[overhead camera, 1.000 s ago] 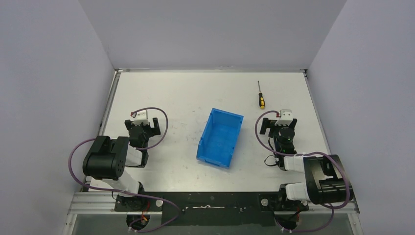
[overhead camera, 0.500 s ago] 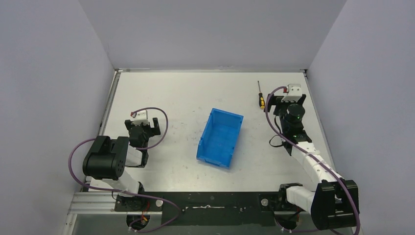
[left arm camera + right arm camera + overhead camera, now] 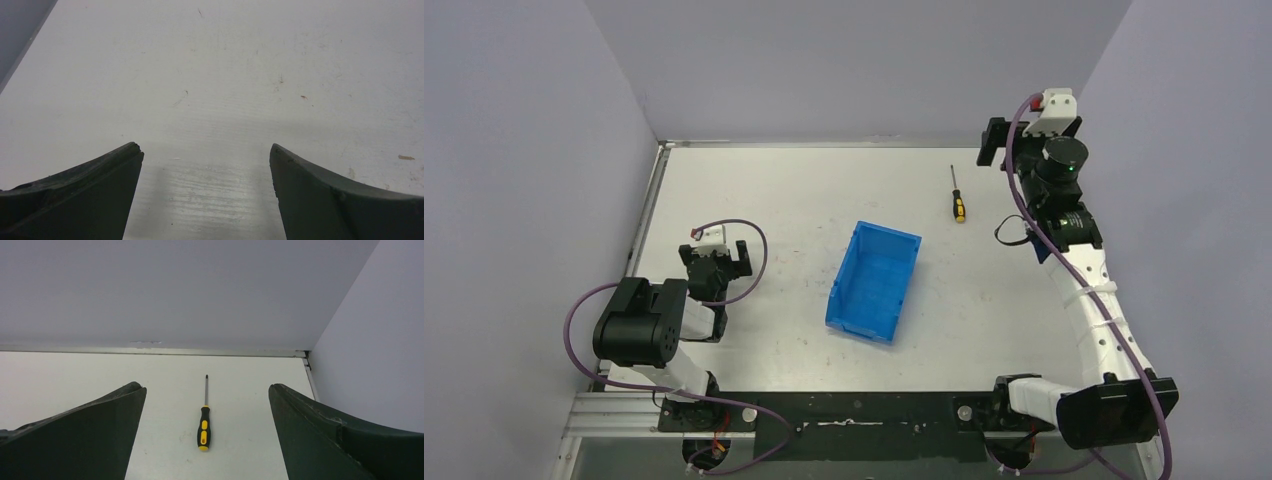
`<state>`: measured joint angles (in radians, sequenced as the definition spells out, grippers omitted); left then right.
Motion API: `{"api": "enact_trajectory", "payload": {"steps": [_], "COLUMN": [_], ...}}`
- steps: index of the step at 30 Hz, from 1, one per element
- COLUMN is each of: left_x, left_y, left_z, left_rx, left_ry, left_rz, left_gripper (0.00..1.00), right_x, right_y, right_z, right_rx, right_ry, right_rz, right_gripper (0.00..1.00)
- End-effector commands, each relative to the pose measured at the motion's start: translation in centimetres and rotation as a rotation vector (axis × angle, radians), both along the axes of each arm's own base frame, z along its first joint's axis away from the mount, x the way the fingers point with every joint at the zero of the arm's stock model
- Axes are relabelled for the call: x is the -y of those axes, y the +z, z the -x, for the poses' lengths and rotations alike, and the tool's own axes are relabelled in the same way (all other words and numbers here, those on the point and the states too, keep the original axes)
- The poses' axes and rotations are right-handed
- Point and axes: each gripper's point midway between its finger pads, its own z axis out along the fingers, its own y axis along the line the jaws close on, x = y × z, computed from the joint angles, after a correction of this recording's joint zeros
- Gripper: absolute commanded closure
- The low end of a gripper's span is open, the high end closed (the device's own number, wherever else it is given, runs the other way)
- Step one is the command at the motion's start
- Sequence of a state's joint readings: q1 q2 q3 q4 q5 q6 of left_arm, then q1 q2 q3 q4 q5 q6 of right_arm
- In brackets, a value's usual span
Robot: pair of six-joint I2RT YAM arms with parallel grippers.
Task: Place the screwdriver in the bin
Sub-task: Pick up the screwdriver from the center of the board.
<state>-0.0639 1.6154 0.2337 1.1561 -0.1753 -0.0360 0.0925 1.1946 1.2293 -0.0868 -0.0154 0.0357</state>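
The screwdriver (image 3: 958, 198) lies flat on the counter (image 3: 774, 200) toward the far right, its thin shaft pointing at the far wall and its yellow-and-black handle on the near end. Nothing touches it. The blue bin (image 3: 890, 233) sits well apart from it, nearer and to the left, around the middle of the counter, and looks empty. The right gripper (image 3: 1031, 138) hangs raised by the far right corner, close to the right wall, with its jaws spread wide and holding nothing. From its wrist camera the screwdriver shows between the two fingers, ahead and lower down, lengthwise to the view, so a squeeze would come across the handle. The left gripper (image 3: 714, 255) sits low over bare counter on the left, its jaws also apart and empty. From where I stand the trouble lies in the descent: the tool is slim and lies flush, so fingers dropping too far would jam on the counter, and too shallow a bite could roll the handle away. Closing on the shaft instead might let it pivot in the grip.
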Motion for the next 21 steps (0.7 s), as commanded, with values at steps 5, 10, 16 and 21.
{"api": "enact_trajectory", "payload": {"steps": [5, 10, 16, 21], "left_x": [0.1, 0.1, 0.1, 0.1], "left_y": [2.1, 2.1, 2.1, 2.1], "left_z": [-1.1, -1.1, -1.1, -1.1], "left_rx": [0.077, 0.077, 0.077, 0.076], "left_ry": [-0.004, -0.004, -0.004, -0.004], "left_rz": [-0.001, -0.001, -0.001, -0.002], "left_gripper": [0.03, 0.03, 0.03, 0.03], "right_x": [-0.1, -0.4, -1.0, -0.9], "right_y": [5.7, 7.2, 6.9, 4.9], "right_z": [-0.2, -1.8, -3.5, -6.1], "right_rx": [0.048, -0.011, -0.067, -0.152], "right_ry": [-0.002, -0.002, 0.010, -0.013], "right_rz": [-0.037, -0.055, -0.080, -0.098], "right_gripper": [0.00, 0.00, 0.00, 0.00]}}
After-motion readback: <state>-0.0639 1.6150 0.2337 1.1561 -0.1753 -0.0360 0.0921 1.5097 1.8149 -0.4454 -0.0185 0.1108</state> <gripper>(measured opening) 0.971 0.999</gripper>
